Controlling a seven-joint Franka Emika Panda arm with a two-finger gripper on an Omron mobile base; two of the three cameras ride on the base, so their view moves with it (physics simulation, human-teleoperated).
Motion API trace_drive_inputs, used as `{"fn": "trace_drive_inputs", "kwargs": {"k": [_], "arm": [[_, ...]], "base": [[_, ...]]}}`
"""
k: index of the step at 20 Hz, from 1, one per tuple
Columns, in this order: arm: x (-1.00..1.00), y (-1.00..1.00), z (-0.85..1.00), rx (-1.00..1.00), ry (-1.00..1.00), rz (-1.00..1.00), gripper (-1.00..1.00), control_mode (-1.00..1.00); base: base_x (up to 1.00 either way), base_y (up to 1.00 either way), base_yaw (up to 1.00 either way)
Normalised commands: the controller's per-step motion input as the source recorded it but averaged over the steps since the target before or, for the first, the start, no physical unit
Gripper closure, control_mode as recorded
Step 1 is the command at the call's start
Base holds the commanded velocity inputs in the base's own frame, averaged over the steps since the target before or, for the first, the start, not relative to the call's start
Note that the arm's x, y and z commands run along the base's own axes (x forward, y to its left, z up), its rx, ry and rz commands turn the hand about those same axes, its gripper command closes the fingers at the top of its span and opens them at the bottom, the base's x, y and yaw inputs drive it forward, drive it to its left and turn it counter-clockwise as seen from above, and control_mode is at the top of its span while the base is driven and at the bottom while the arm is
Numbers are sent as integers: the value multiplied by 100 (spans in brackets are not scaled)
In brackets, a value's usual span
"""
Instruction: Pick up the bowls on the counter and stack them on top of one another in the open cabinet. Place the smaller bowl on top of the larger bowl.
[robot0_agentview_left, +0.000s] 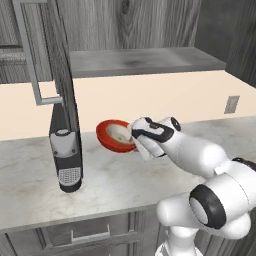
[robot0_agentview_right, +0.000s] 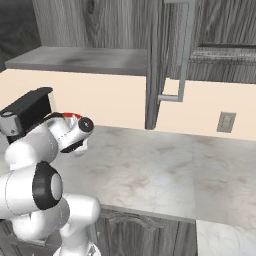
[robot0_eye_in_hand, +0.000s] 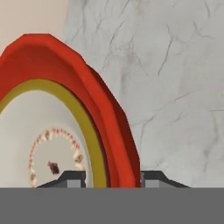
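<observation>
The larger bowl (robot0_agentview_left: 107, 134), glossy red, stands tilted over the counter (robot0_agentview_left: 115, 175), its mouth turned toward the left base camera. My gripper (robot0_agentview_left: 133, 135) is shut on its right rim. In the hand view the red wall (robot0_eye_in_hand: 109, 113) runs down between my two fingertips (robot0_eye_in_hand: 72, 177), and the gripper (robot0_eye_in_hand: 112, 178) straddles it. A pale beige round with an olive-yellow rim (robot0_eye_in_hand: 43, 131) fills the red bowl's inside; I cannot tell whether this is the smaller bowl nested there. A sliver of red (robot0_agentview_right: 74, 116) peeks over my arm in the right base view. The open cabinet's shelf (robot0_agentview_left: 145, 60) lies above and behind.
A dark coffee machine (robot0_agentview_left: 65, 155) stands on the counter left of the bowl. The cabinet door (robot0_agentview_left: 60, 65) hangs open above it, with its long bar handle (robot0_agentview_left: 27, 55). A wall outlet (robot0_agentview_left: 231, 104) sits at the right. Grey drawers (robot0_agentview_left: 90, 235) lie below the counter edge.
</observation>
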Motion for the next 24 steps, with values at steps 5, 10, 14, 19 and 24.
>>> {"fn": "trace_drive_inputs", "kwargs": {"k": [5,10,14,19,24], "arm": [[-88,-36,82,2,10,0,100,-100],[-44,-23,99,2,9,-2,100,-100],[-39,-21,100,5,4,-7,100,-100],[-63,-22,100,5,0,-6,100,-100],[-24,-1,100,0,0,-3,100,-100]], "base": [[0,0,0],[0,0,0],[0,0,0],[0,0,0],[0,0,0]]}}
